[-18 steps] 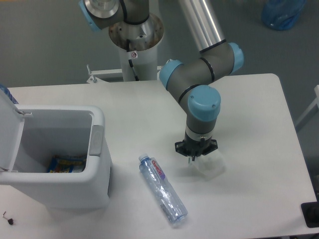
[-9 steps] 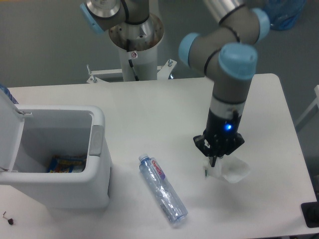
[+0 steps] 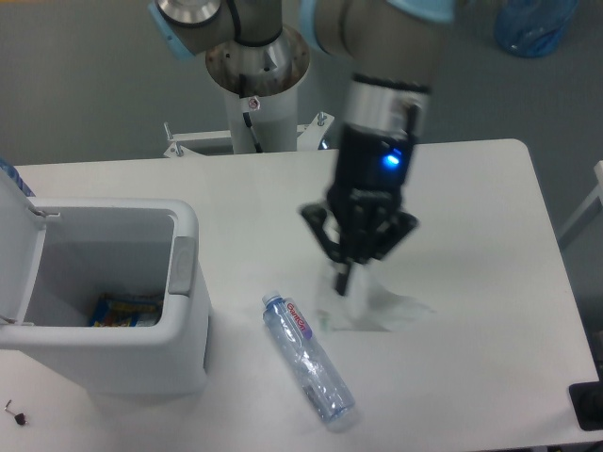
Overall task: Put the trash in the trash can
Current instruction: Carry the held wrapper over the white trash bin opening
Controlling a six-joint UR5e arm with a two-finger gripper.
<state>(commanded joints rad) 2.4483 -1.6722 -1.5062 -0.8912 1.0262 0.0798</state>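
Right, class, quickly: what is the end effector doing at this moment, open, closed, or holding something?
End effector: closed on the crumpled plastic wrapper, which hangs from it above the table.

The light is coming from above and it is soft and even. The white bench (image 3: 471,377) is looking bright but is not glaring. Only faint shadows are lying under the bottle (image 3: 308,358) and beside the trash can (image 3: 141,367). A small blue light is glowing on the arm (image 3: 386,160). The whole picture is looking a bit soft and grainy. The wrapper (image 3: 363,303) is looking pale and blurry against the bench.
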